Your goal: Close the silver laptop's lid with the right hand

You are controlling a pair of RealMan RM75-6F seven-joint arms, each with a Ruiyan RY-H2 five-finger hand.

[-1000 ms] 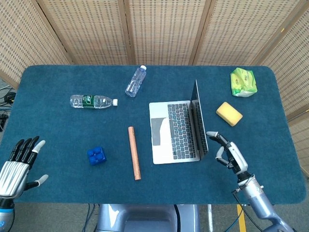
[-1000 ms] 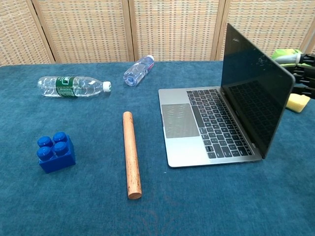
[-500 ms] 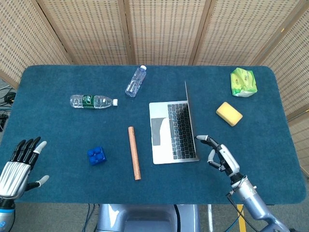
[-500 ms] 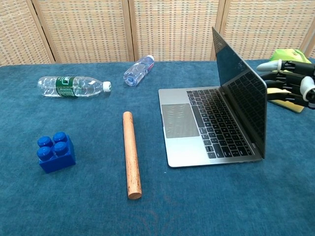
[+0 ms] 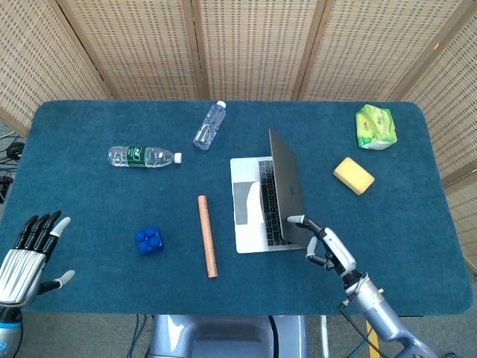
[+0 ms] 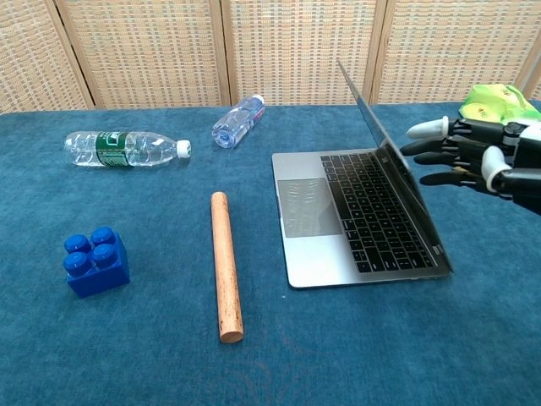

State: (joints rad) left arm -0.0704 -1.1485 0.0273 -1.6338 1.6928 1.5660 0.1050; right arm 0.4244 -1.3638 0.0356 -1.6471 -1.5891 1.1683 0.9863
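Observation:
The silver laptop (image 5: 264,201) (image 6: 359,211) lies right of the table's middle, its lid (image 5: 287,183) (image 6: 390,152) tilted left over the keyboard, partly lowered. My right hand (image 5: 324,245) (image 6: 482,156) is behind the lid with fingers spread; its fingertips (image 5: 293,220) touch or nearly touch the lid's back near the front corner. It holds nothing. My left hand (image 5: 30,253) hovers at the table's front left edge, fingers apart and empty; the chest view does not show it.
A wooden rod (image 5: 206,236) (image 6: 224,264) lies left of the laptop, a blue block (image 5: 148,240) (image 6: 95,260) further left. Two clear bottles (image 5: 145,156) (image 5: 209,125) lie behind. A yellow sponge (image 5: 353,175) and a green packet (image 5: 376,127) sit at the right rear.
My right hand has moved left, pushing the lid from about upright to a lean over the keyboard. The left hand has stayed put.

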